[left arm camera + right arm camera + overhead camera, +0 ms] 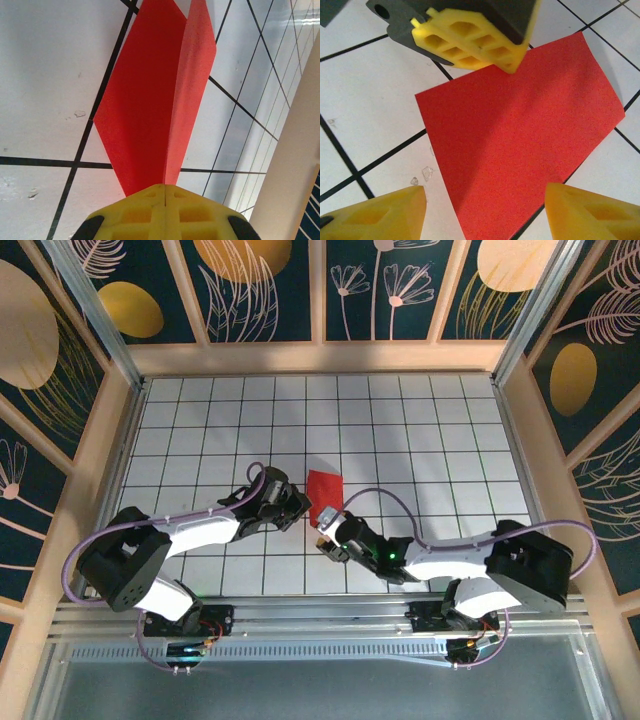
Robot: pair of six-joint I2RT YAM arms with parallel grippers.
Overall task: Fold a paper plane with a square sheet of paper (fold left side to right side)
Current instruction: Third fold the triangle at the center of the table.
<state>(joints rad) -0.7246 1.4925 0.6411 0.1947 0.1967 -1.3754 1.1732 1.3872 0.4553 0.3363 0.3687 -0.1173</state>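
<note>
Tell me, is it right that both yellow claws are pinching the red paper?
Only one is. The left gripper does pinch the red paper, but the right gripper is open with its fingers spread apart, pinching nothing. The right wrist view shows this.

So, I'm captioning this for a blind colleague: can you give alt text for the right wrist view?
A red paper sheet lies on a white gridded table, its far edge pinched by the shut left tool. The open right tool hovers over its near edge.
</note>
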